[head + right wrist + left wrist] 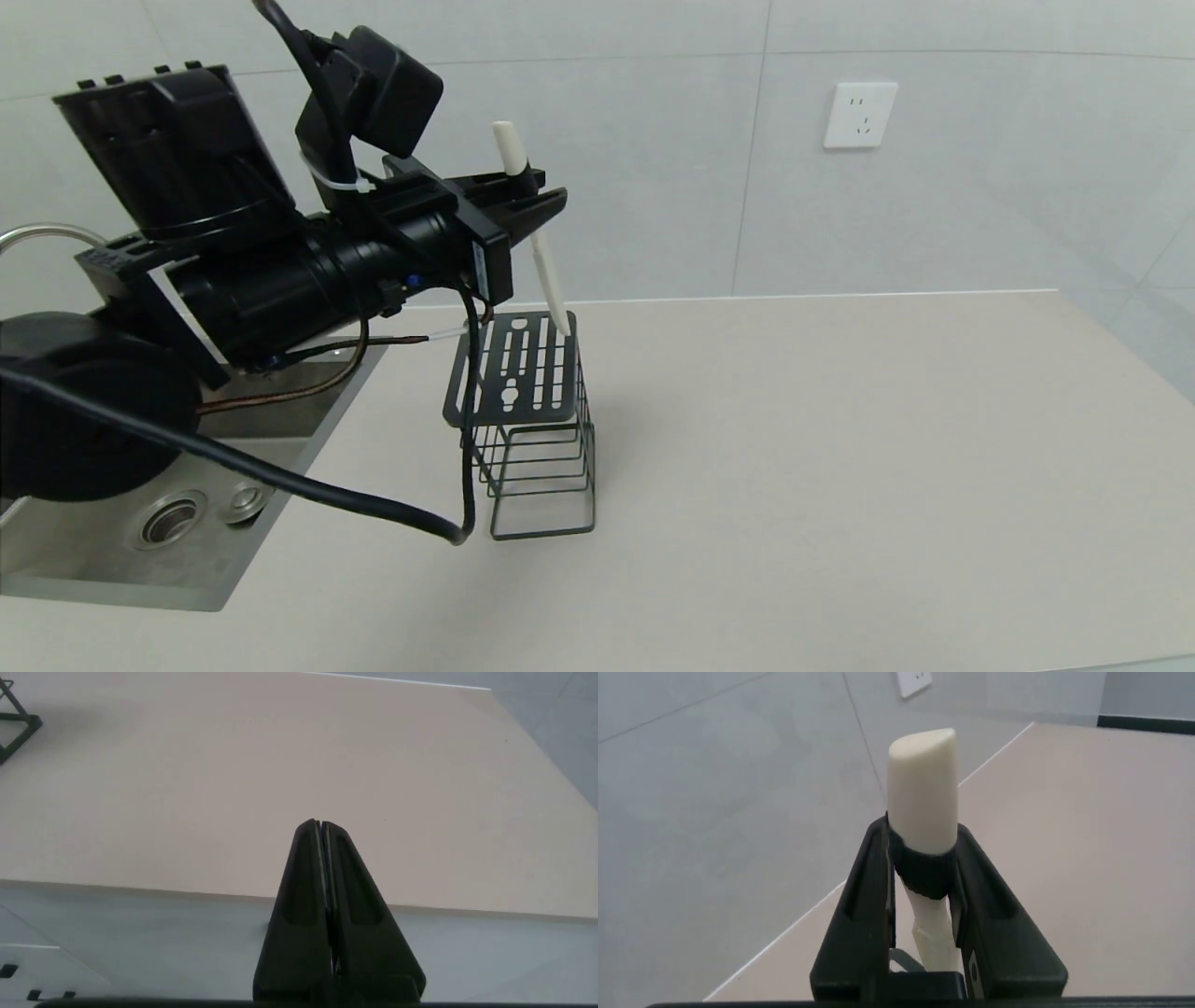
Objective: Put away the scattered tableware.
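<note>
I am at the step of stowing one piece. My left gripper (532, 201) is clamped on a white utensil (551, 280), pinching it at a dark band near its upper end. The shaft hangs nearly upright with a slight lean.

In the head view the wire holder (537, 439) stands on the counter (840, 448) at 6 o'clock from my fingertips, and the sink (187, 523) lies at the holder's 8 o'clock. The utensil's lower tip overlaps the holder's perforated top plate, but I cannot tell whether it is inside the basket.

I judge the next move calls for centring the tip over the perforated top plate, lowering it, then letting go.

The left wrist view shows the grip and the blunt top end close up, while the head view shows the tip and the holder. The right wrist view shows my right gripper (322, 835) pressed closed on nothing above the counter, with a corner of the holder farther off.
</note>
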Controlling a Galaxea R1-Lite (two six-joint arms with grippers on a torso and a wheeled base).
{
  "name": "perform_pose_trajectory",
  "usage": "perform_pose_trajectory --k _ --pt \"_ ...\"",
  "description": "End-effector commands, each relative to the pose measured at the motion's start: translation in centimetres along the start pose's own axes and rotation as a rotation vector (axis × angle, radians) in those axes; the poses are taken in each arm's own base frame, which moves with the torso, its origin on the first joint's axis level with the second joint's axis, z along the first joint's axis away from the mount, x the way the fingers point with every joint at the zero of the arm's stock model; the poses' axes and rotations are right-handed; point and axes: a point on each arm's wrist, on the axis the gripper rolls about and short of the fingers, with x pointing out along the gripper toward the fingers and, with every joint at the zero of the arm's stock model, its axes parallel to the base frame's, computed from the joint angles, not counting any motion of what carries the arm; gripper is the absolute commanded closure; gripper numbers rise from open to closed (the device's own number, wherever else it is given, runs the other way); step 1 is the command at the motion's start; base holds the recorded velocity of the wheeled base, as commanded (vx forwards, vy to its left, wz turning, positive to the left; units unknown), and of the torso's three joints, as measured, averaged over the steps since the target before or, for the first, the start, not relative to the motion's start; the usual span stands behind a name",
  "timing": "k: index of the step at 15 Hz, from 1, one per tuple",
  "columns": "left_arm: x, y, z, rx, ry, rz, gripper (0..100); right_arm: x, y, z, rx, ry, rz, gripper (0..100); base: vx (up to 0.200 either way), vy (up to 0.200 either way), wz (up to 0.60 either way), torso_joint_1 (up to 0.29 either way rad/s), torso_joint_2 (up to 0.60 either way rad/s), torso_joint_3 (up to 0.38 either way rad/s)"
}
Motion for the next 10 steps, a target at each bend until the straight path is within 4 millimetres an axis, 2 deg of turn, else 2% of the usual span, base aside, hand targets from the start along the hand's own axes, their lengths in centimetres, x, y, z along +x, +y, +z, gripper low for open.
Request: perform_pose_trajectory --k 1,4,10 --pt "0.3 0.3 0.0 0.006 -0.006 0.008 100 0.0 0.0 0.0 -0.001 -0.001 0.003 100 0.0 0.0 0.0 0.0 0.0 0.0" --pt "0.0 1.6 -0.4 0.062 0.014 0.048 100 0.0 0.0 0.0 -0.003 -0.001 0.005 100 0.0 0.0 0.0 0.0 0.0 0.0" --pt "0.6 0.9 -0.5 0.056 0.008 0.018 100 0.0 0.0 0.0 -0.004 -0.001 0.005 100 0.0 0.0 0.0 0.0 0.0 0.0"
